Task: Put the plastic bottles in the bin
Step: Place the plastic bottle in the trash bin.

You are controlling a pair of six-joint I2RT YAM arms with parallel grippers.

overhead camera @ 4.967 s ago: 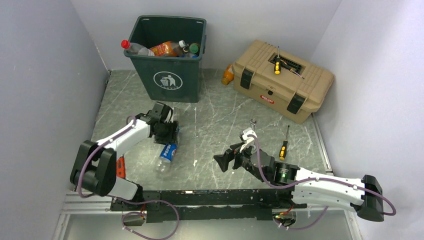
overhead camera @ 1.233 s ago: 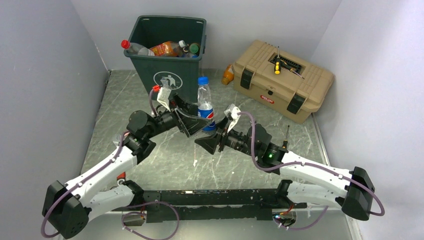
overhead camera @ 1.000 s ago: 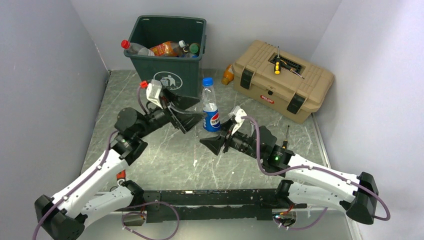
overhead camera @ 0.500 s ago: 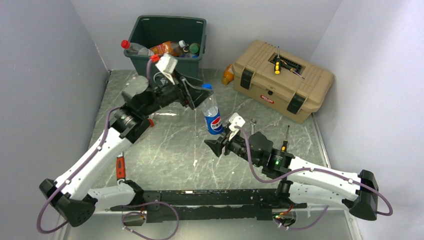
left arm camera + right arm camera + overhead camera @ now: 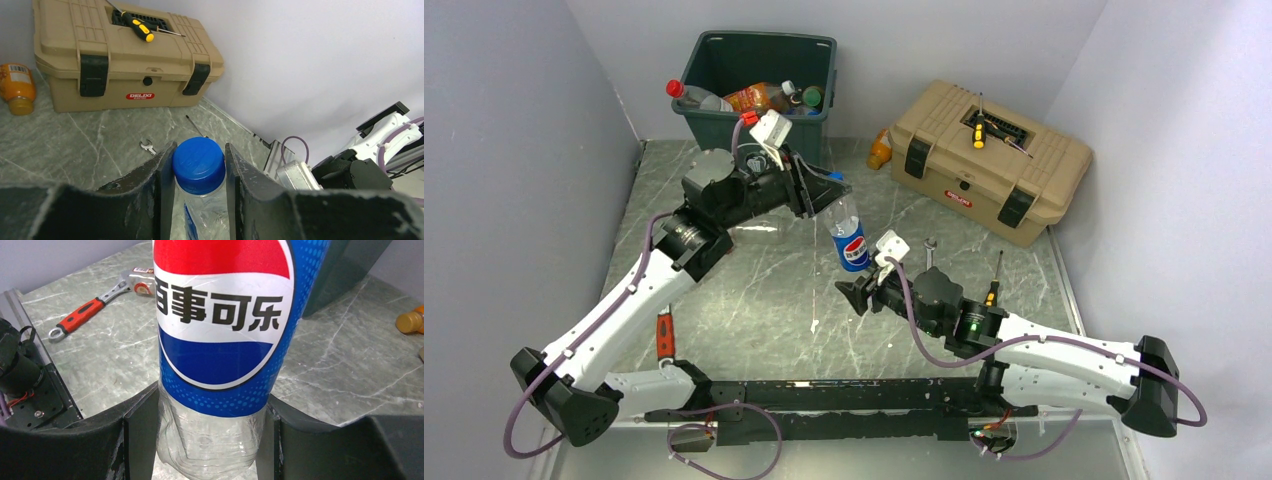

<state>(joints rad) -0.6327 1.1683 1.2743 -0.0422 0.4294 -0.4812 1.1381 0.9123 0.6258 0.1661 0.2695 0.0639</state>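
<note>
A clear plastic bottle (image 5: 849,240) with a Pepsi-blue label (image 5: 220,315) and a blue cap (image 5: 198,164) hangs tilted above the table, held at both ends. My left gripper (image 5: 829,190) (image 5: 199,150) is shut on its cap from the side. Lower down, my right gripper (image 5: 861,290) (image 5: 207,440) is shut on the clear base. The dark green bin (image 5: 769,38) stands at the back left behind the left arm, holding several bottles (image 5: 759,97). An orange bottle (image 5: 880,150) (image 5: 17,85) lies beside the toolbox.
A tan toolbox (image 5: 994,170) (image 5: 125,55) sits at the back right with a yellow-handled screwdriver (image 5: 978,133) on top. Another screwdriver (image 5: 992,290) and a small wrench (image 5: 148,146) lie on the table. A red-handled wrench (image 5: 665,335) (image 5: 82,315) lies near the left.
My left gripper rose from beside the bottle to its top and shut on the blue cap. The bottle was lifted from lying on the table up into the air.
</note>
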